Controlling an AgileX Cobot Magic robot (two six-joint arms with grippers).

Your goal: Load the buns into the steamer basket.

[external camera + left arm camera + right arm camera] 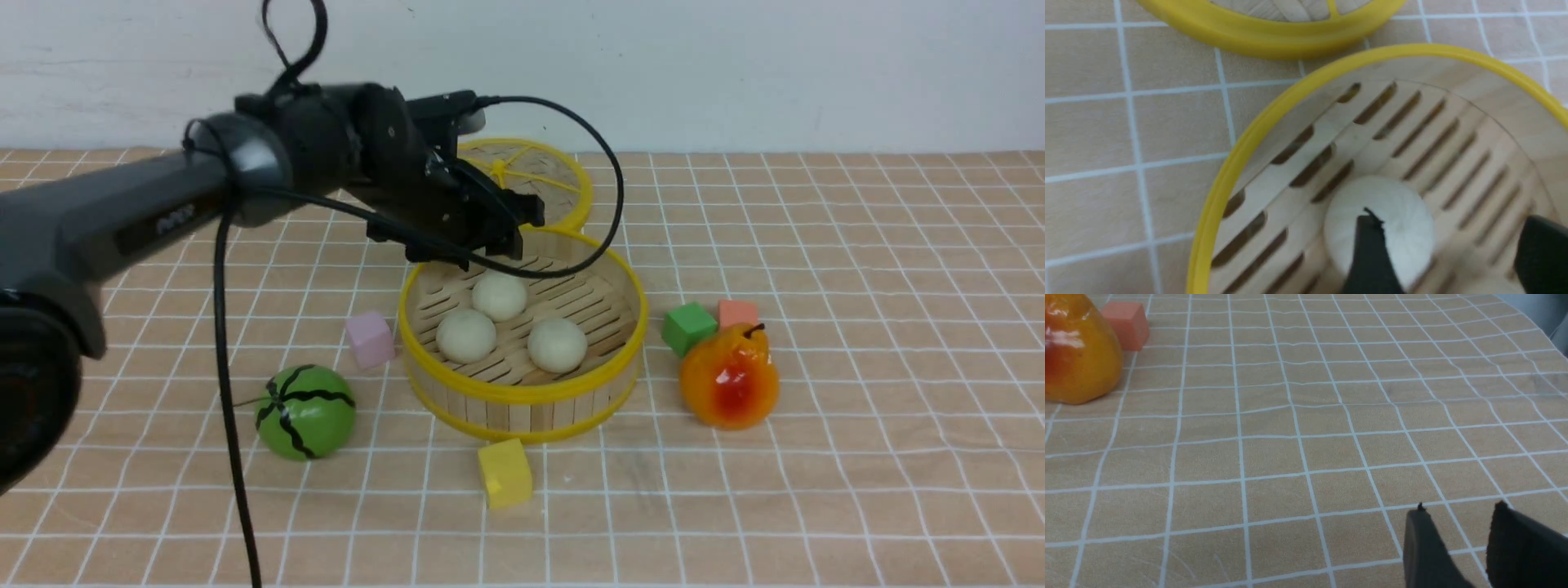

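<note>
yellow cube point(504, 472) sits nearest the camera, just in front of the steamer basket point(522, 397). left gripper point(500, 230) hangs over the basket's far rim with its fingers point(1372, 253) spread wide and holding nothing; the rear bun point(1384, 228) lies on the slatted floor under and between them. all three buns point(498, 296) point(466, 335) point(557, 344) rest inside the basket. right gripper point(1457, 543) hovers over bare checked cloth point(1290, 437), fingers slightly parted and empty. outward: woven lid point(531, 171) behind the basket, pink cube point(370, 339) and melon point(306, 411) left, green cube point(688, 327), orange cube point(738, 313) and pear point(729, 377) right.
</note>
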